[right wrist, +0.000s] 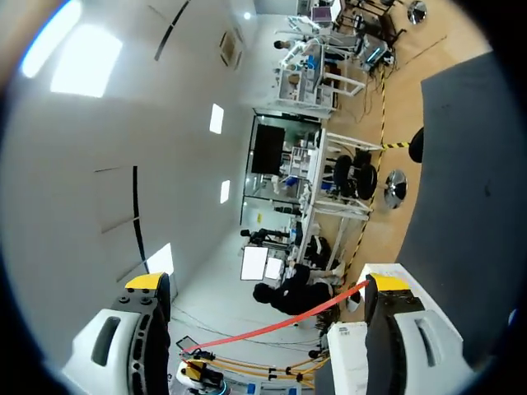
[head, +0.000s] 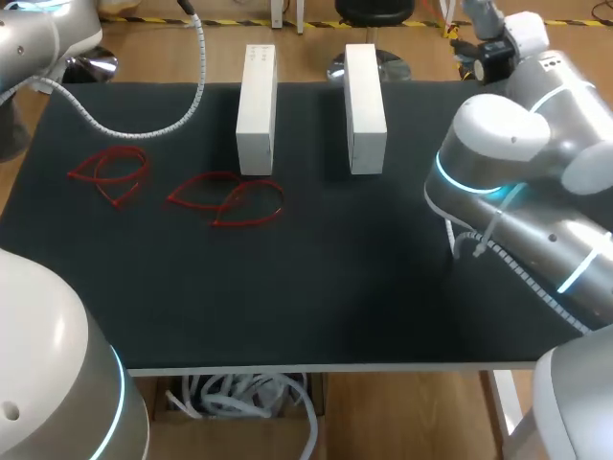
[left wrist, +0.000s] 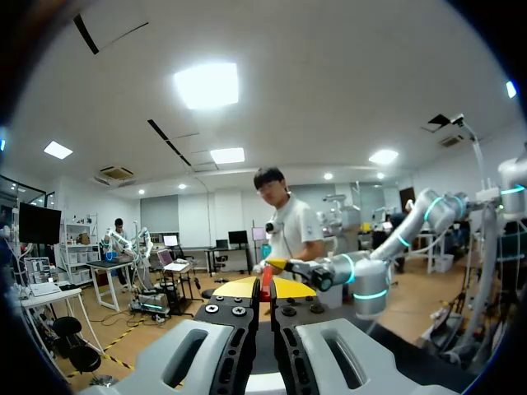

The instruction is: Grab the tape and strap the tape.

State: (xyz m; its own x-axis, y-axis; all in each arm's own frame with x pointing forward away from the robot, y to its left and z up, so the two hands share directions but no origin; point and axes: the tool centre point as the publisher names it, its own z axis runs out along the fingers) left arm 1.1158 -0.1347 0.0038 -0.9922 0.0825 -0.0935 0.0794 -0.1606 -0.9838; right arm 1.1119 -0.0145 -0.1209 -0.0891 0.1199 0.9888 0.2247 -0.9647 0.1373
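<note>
Red tape (right wrist: 280, 325) spans between right fingers (right wrist: 385, 317) (apparently touching one).

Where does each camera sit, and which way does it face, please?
Head: above and behind, looking down on the table; left arm and right arm show at its sides.
Left wrist: on the left arm, facing out into the room; left gripper shows.
Right wrist: on the right arm, facing out past the table; right gripper shows.
Shared: both wrist views show the tie.
</note>
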